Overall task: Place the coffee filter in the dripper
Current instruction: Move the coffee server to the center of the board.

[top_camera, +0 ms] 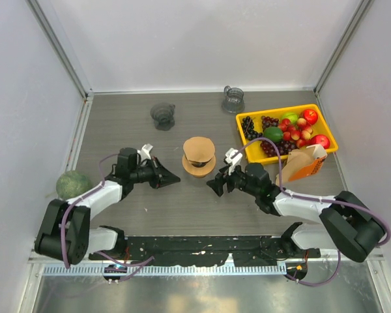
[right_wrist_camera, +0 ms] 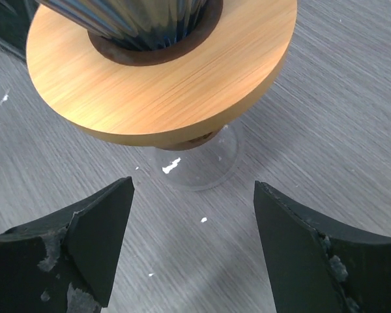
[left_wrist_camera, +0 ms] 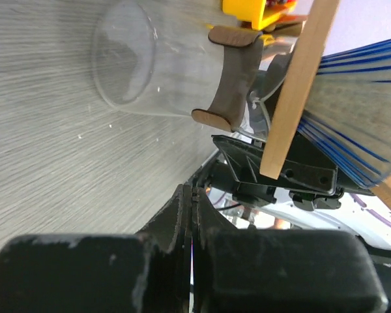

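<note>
The left end effector (top_camera: 174, 177) is squeezed tight. The right end effector (right_wrist_camera: 192, 195) is spread wide, near the dripper (right_wrist_camera: 163, 78).

Black-and-white left arm (top_camera: 94, 195), matching right arm (top_camera: 300, 203), looping purple cables (top_camera: 65, 235), scuffed black jaws

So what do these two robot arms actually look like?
The left arm and right arm share white shells between chunky black joints, with a thin purple cable looping along each. Each ends in a black pincer, the left pincer and the right pincer, with wedge-shaped fingers scuffed with pale worn patches.
</note>
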